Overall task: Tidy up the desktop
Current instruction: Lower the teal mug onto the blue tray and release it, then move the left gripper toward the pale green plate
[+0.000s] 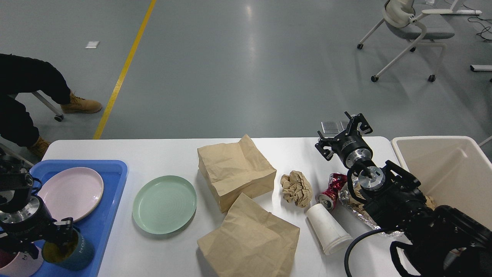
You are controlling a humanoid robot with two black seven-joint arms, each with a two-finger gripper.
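Observation:
The white desktop (153,154) carries a green plate (164,204), two brown paper bags (234,171) (250,240), a crumpled paper ball (296,186), a crushed red can (332,188), a fallen white paper cup (328,229) and a foil wrapper (351,207). At the lower left my left gripper (61,231) is open at the rim of a teal mug (73,252), which stands on the blue tray (111,207). My right gripper (343,132) hangs open and empty over the table's far edge, beyond the can.
The blue tray also holds a pink plate (71,192) and a pink mug (17,263). A beige bin (449,169) stands at the table's right end. A seated person's legs (23,96) are at far left, and an office chair (411,30) at far right.

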